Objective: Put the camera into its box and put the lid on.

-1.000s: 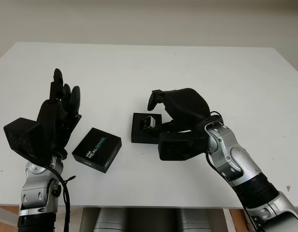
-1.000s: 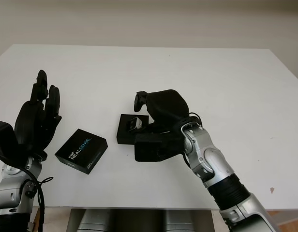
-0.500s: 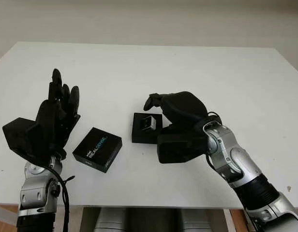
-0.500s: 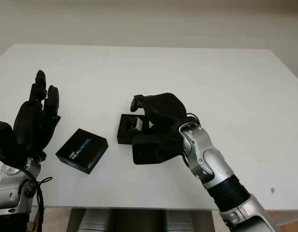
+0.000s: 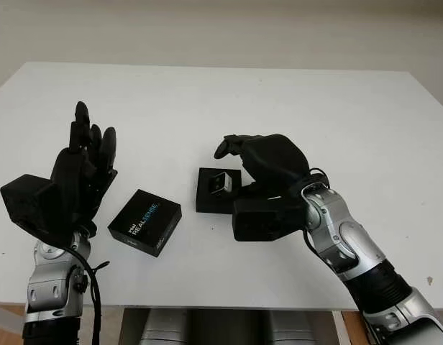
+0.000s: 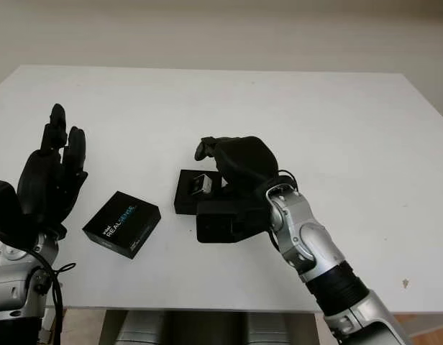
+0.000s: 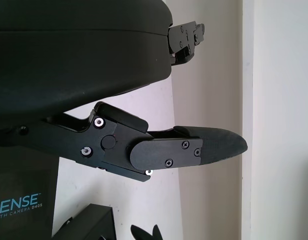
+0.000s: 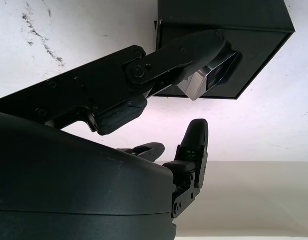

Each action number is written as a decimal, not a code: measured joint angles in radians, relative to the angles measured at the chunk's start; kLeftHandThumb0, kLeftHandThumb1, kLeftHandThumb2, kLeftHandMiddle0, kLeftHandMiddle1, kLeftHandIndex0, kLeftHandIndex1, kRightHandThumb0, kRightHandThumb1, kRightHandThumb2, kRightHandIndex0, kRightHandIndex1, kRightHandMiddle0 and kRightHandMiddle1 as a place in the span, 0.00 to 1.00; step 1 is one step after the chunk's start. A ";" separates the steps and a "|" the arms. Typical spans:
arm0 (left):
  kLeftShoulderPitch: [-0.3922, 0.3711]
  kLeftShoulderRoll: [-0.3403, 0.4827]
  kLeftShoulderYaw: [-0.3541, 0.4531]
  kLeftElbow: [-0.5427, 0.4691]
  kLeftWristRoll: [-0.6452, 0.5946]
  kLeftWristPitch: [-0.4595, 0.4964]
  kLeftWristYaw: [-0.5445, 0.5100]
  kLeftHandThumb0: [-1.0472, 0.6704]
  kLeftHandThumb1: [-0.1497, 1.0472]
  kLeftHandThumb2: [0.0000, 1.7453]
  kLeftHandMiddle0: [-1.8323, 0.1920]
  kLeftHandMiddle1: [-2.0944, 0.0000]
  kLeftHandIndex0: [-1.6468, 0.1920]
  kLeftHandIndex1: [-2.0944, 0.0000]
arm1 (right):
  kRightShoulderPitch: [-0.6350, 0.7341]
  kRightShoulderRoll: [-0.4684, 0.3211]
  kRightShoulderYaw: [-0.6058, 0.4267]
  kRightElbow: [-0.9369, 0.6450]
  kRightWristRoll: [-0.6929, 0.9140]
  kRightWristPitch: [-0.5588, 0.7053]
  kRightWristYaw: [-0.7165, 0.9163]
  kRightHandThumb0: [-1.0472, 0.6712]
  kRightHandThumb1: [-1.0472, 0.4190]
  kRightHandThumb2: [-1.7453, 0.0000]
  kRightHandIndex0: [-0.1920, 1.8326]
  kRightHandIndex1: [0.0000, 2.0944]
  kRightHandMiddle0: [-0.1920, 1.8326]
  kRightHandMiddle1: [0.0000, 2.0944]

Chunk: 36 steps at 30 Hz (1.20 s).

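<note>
The small silver metal camera sat in the open black cardboard box at mid-counter. The right hand hovered at its 3 o'clock, released. At 9 o'clock lay the light, stiff black printed lid, best gripped by its edges; the left hand waited open beyond it.

Small silver camera sits in open black box; lid lies apart.

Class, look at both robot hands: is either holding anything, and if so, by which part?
Neither. The right hand is open above the camera sitting in its box; the left hand is open, raised beside the lid.
</note>
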 measured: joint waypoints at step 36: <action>0.024 0.000 0.000 -0.041 -0.006 0.031 0.010 0.20 1.00 0.26 0.99 0.97 1.00 0.99 | 0.007 0.010 0.061 0.037 -0.058 -0.022 -0.074 0.27 0.07 0.97 0.39 0.06 0.33 0.56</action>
